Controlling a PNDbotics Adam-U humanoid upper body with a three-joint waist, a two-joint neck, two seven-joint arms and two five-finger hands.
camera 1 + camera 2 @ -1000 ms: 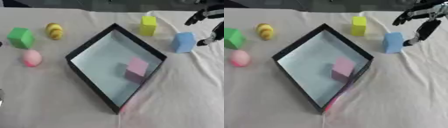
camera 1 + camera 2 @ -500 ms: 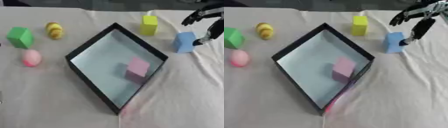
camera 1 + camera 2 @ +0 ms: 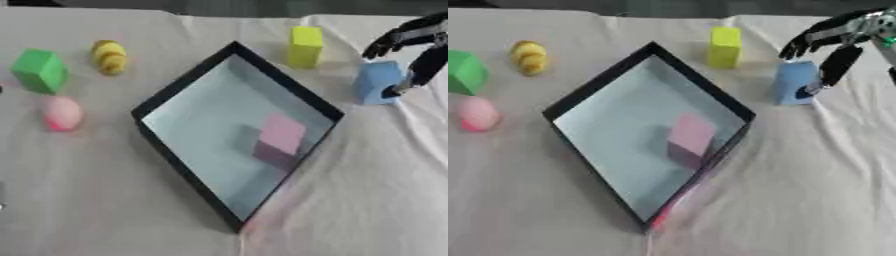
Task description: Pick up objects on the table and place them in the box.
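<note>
Far left: green block (image 3: 38,70) sits on the white cloth (image 3: 367,190), well apart from the box. Below it, a pink egg-shaped object (image 3: 62,113) lies on the cloth, near the box's left corner but not touching it. Right of the green block, a yellow ribbed object (image 3: 109,56), rounded with darker bands; what it is can't be made out.

Centre: black-rimmed box (image 3: 179,172) sits rotated like a diamond, pale blue floor. One pink block (image 3: 281,138) is inside, toward the right side, close to the right wall.

Above the box's top corner, to the right: yellow-green block (image 3: 725,47) stands upright on the cloth, outside the box, just beside the upper right rim.

Right: blue block (image 3: 796,82) stands on the cloth, outside the box, apart from its right corner. Right hand (image 3: 839,46) comes in from the upper right edge. Fingers are spread and hang downward over the blue block; one finger (image 3: 833,67) runs down its right side, tip at or right beside the block's face. Nothing is grasped; the block is on the cloth.

Left hand not visible.
</note>
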